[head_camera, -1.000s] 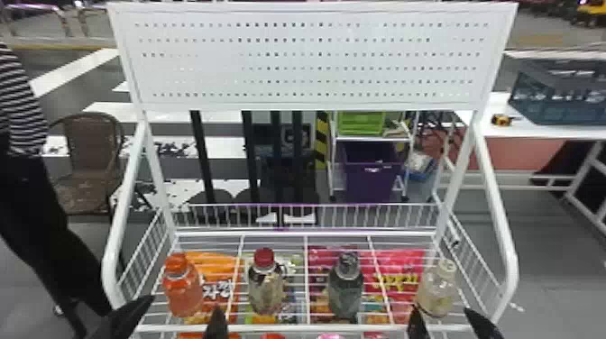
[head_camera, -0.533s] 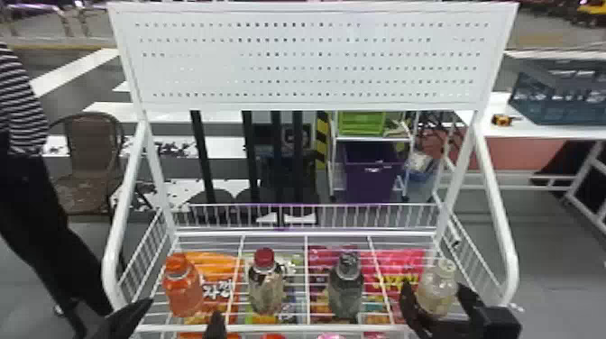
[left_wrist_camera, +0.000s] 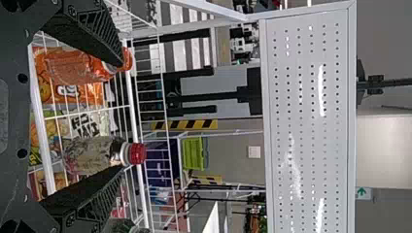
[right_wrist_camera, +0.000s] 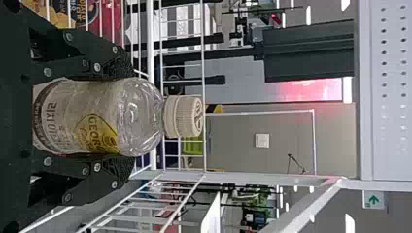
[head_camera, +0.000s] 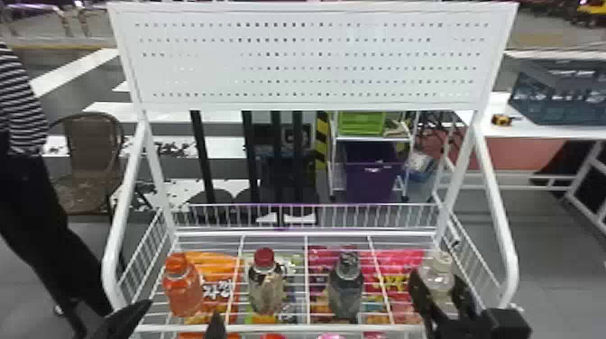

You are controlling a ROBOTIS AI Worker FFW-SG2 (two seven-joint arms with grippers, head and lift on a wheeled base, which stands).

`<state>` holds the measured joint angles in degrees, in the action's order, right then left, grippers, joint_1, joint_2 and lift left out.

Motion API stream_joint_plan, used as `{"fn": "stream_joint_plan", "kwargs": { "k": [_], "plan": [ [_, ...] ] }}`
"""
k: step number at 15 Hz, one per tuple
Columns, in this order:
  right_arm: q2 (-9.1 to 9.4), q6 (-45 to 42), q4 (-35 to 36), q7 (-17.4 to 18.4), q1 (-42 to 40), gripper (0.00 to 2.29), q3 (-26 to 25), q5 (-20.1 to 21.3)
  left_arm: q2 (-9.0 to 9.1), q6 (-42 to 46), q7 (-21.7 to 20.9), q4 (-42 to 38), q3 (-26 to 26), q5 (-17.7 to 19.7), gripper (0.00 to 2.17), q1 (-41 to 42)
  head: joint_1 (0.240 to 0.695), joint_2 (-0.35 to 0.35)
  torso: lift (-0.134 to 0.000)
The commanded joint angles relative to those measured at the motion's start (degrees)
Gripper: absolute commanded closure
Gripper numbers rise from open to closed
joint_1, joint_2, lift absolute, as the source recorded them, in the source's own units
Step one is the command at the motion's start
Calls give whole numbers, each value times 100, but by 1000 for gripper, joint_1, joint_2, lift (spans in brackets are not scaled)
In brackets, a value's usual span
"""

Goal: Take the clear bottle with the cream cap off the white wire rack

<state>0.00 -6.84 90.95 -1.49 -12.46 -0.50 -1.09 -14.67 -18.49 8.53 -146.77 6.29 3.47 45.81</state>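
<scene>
- Clear bottle with the cream cap (right_wrist_camera: 138,116) is upright at the right end of the white wire rack (head_camera: 288,328), cap pointing up, long axis vertical; its base is hidden.
- Blue-grey crate (head_camera: 559,99) beyond the rack, right side; farther in, a purple bin (head_camera: 372,180) with a green bin (head_camera: 360,122) above it. Contents can't be made out.
- Right hand (head_camera: 438,282) is closed on the clear bottle's body, a finger against either side.
- Left hand (head_camera: 181,309) is wide open and empty, at the rack's front left.
- Orange packet (head_camera: 214,261) and pink packet (head_camera: 401,261) beneath the wires.
- Orange bottle (head_camera: 182,290), red-capped bottle (head_camera: 265,288), dark bottle (head_camera: 346,288): in a row, caps up.
</scene>
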Motion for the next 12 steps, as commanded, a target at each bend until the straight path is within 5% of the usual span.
{"fn": "stream_joint_plan", "kwargs": {
  "k": [1,6,12],
  "plan": [
    [5,294,775,0,-406,1504,6,48,8,-10,18,-18,4,-5,137,-2,499,0,0],
    [-35,1489,3069,-123,-1689,1501,-3,197,-1,25,26,-36,4,-13,137,7,499,0,0],
    [-123,1542,4528,-431,-3183,1501,-319,22,8,183,53,8,-84,-22,137,7,499,0,0]
  ]
}}
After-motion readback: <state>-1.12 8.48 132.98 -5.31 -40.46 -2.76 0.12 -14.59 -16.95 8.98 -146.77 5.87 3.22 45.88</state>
